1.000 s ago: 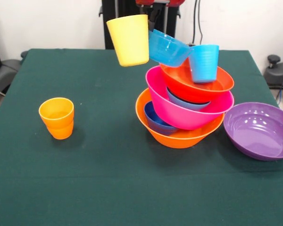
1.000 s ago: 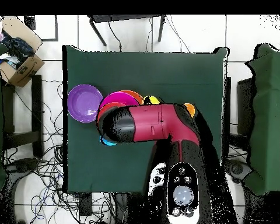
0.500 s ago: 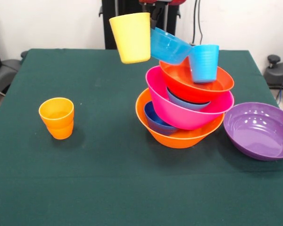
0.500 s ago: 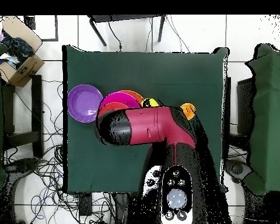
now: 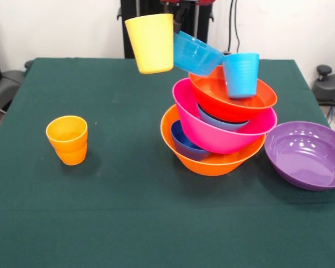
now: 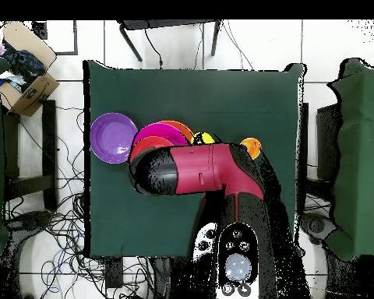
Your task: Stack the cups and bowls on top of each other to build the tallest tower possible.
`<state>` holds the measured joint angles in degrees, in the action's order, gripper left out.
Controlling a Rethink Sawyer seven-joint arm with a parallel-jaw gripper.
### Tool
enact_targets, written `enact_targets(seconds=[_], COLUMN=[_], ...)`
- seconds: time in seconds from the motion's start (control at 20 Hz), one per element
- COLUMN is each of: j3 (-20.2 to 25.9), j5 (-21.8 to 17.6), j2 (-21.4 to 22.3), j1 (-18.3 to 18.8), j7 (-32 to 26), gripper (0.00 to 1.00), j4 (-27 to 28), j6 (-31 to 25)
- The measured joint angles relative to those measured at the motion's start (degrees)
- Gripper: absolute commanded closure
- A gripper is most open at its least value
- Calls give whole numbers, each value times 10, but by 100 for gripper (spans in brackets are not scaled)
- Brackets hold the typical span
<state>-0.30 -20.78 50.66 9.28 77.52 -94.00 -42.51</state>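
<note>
My gripper (image 5: 178, 15) comes down at the top edge, shut where the tilted yellow cup (image 5: 151, 43) and the small teal bowl (image 5: 196, 54) meet; both hang in the air above the tower's left side. The tower leans: large orange bowl (image 5: 212, 162) as base, small dark blue bowl (image 5: 185, 145), pink bowl (image 5: 212, 134), shallow light blue bowl (image 5: 220, 121), red-orange bowl (image 5: 240, 103). A light blue cup (image 5: 241, 74) stands in the red-orange bowl. The ridged orange cup (image 5: 68, 139) stands alone at the left. In the overhead view the arm (image 6: 194, 170) hides the gripper.
A wide purple bowl (image 5: 308, 154) lies on the green table (image 5: 128, 212) to the right of the tower, also seen from above as the purple bowl (image 6: 112, 138). From above, the orange cup (image 6: 251, 145) shows beside the arm.
The yellow cup and teal bowl have risen slightly together and shifted a little to the left in the front view. The tower, the orange cup and the purple bowl have not moved.
</note>
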Motion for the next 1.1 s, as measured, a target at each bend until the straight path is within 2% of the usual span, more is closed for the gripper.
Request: enact_targets(seconds=[0.55,1.1], j3=[-4,-25], j5=[0,0], j2=[-3,-3], j1=[-9,-38], j7=[7,58], gripper=[100,100], j4=[-3,-10], j6=[2,23])
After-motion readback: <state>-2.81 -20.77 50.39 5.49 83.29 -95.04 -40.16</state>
